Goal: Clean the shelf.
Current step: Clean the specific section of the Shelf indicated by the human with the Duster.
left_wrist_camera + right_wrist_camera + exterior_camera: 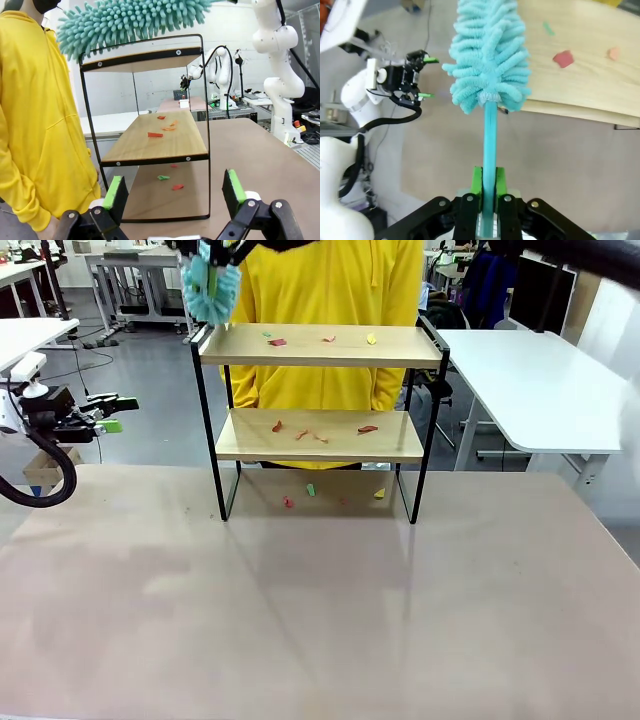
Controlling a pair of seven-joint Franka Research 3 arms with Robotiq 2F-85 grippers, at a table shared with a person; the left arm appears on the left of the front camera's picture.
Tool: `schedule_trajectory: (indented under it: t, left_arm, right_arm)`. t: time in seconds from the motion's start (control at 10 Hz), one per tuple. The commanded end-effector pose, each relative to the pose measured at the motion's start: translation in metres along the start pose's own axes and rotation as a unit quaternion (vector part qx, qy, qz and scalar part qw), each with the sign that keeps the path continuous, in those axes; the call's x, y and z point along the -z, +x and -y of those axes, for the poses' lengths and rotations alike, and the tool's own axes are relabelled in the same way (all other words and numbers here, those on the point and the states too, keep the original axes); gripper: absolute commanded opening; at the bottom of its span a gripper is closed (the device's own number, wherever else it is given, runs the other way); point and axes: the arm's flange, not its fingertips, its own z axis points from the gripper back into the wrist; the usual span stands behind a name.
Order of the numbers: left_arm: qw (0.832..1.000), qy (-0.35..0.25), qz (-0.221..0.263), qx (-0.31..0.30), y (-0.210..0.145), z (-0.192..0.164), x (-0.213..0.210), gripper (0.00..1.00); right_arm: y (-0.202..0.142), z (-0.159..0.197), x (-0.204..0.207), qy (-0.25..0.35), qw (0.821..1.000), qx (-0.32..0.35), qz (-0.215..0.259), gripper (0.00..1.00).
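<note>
**Jaws clamped on the duster at the shelf's top corner**

The right gripper (489,175) has its jaws clenched on the teal handle of the duster (487,65), a green pad pressed to either side. The left gripper (175,192) hangs with jaws released and nothing between them.

The fluffy head sits at the upper left of the front view, by the left end of the top board of the shelf (320,359); whether it touches the rail I cannot tell. The shelf stands at the far middle of the table (320,620), in front of a person in yellow (320,280). Paper scraps (277,341) lie on both boards and on the table beneath.

My reading is that the sweep of the top board is about to start, with nothing cleared yet. The next move calls for lowering the head onto the wood and drawing it across toward the scraps without snagging the raised side rail.

The right arm comes in along the top edge of the front view. The left arm sits low at the left edge, pointed at the shelf.
</note>
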Motion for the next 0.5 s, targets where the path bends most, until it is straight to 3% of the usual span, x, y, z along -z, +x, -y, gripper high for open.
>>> schedule_trajectory:
  t: [0.0,0.4]
  left_arm:
    - [1.000,0.000,0.000,0.009,0.003,0.001,0.000,1.00]
    - [1.000,0.000,0.000,0.009,0.003,0.001,0.000,1.00]
  right_arm:
    - [0.024,-0.025,0.000,-0.029,0.999,0.017,-0.009,0.13]
    - [0.022,-0.007,0.025,-0.033,0.996,0.028,-0.076,0.13]
